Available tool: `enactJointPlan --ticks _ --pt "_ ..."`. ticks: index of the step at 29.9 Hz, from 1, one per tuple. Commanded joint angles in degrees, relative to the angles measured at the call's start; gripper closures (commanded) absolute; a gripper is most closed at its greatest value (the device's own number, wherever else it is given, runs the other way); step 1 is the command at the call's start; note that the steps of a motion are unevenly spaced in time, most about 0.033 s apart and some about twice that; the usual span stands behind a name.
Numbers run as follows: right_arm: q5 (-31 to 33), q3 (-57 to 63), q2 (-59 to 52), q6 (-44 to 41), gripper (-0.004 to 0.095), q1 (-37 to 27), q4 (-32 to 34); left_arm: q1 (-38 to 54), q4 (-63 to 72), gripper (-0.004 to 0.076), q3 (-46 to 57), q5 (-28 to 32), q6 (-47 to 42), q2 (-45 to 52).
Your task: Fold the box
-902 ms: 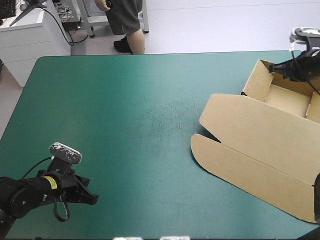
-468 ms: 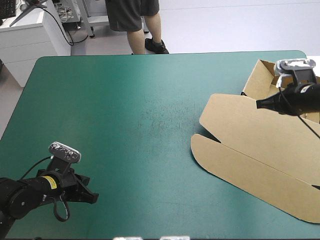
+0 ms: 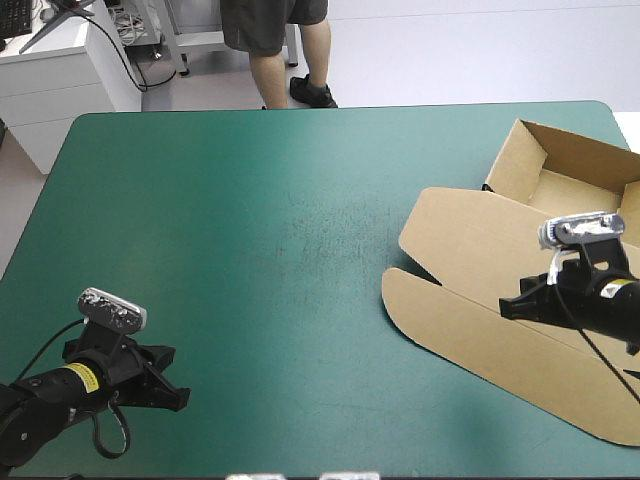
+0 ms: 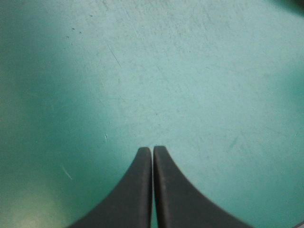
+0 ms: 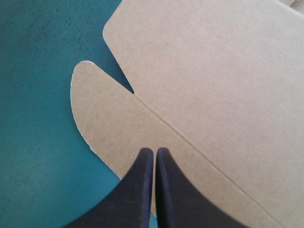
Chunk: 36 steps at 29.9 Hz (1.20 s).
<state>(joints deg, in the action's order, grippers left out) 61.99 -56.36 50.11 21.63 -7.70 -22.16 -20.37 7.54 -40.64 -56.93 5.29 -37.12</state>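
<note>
table [image 3: 200,190]: teal-green cover | floor [image 3: 450,55]: pale grey, beyond far edge | white cabinet [image 3: 50,95]: far-left corner

The high view looks forward and down over the teal-green table [image 3: 250,250] from behind the robot. The left wrist view sits close above bare cover [image 4: 190,71]; the right, close above the brown box [image 5: 213,71], a patch the high view shares.

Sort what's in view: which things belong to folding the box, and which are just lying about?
Belongs to the job:
- brown box, walls raised at its far end, lid flat
- right gripper, shut, over the flat lid
- left gripper, shut, over the teal-green cover near the table's near left corner

Just lying about:
- nothing loose shows on the cover
</note>
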Motion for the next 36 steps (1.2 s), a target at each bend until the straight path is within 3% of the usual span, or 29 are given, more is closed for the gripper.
enactJointPlan --ticks 1,22,36 --pt "-2.7 2.7 -4.3 0.9 0.0908 0.0 -1.9 -0.1 1.0 0.0732 0.7 3.1 -0.4 -0.1" --pt "-3.3 25.0 -29.8 2.7 0.0908 0.0 -1.0 -0.1 3.6 0.0732 7.6 2.8 -0.2 -0.1" --pt "-3.1 26.6 -31.6 2.7 0.0908 0.0 -1.3 -0.1 3.4 0.0732 10.6 2.7 -0.1 -0.1"
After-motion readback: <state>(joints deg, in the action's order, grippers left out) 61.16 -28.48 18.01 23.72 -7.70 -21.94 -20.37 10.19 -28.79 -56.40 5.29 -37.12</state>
